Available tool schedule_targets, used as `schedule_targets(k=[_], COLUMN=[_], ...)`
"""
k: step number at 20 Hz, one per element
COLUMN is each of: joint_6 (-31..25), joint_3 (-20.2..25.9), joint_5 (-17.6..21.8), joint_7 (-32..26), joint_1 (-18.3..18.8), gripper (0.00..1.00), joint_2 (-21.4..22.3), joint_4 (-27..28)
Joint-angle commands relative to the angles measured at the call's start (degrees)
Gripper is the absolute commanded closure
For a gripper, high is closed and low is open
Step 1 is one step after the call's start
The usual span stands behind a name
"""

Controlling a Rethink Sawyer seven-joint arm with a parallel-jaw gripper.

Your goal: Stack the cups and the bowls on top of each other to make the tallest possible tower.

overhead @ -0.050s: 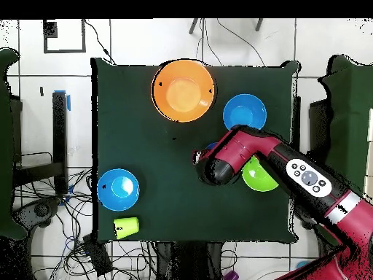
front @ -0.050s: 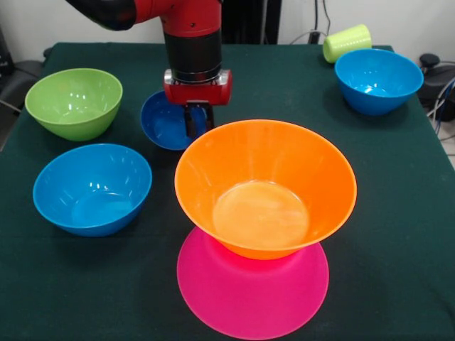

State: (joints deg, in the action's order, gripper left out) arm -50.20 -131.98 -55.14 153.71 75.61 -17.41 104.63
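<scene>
On table (front @ -0.050s: 398,213): orange bowl (front @ -0.050s: 265,186) atop inverted pink bowl (front @ -0.050s: 252,288); gripper (front @ -0.050s: 197,122) dipped into dark-blue bowl (front @ -0.050s: 165,122), finger spread and any hold indiscernible.

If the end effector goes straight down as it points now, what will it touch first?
Most likely the dark-blue bowl: the end effector hangs over its right rim, seemingly at or inside it. Depth is unclear, so it may just miss and meet the table.

Big orange bowl (front @ -0.050s: 265,188) upright on overturned pink bowl (front @ -0.050s: 252,291), small dark-blue bowl (front @ -0.050s: 165,121) behind, green bowl (front @ -0.050s: 74,102), two blue bowls (front @ -0.050s: 92,188), yellow-green cup (front @ -0.050s: 347,42) on its side.
</scene>
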Motion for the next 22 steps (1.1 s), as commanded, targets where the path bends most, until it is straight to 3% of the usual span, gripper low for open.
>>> schedule_targets(k=[1, 9, 14, 22], joint_6=[0.61, -5.66, -9.82, -15.46], joint_3=[-7.41, -4.84, -0.5, 4.27], joint_5=[-0.11, -3.55, -8.45, -17.84], joint_7=[-6.43, 0.85, 3.38, 3.06], joint_1=[-2.09, -1.89, -2.13, -3.32], gripper=[1.0, 1.0, 1.0, 1.0], joint_2=[-2.59, 4.71, 10.1, 13.68], joint_4=[-2.73, 6.64, 11.93, 13.5])
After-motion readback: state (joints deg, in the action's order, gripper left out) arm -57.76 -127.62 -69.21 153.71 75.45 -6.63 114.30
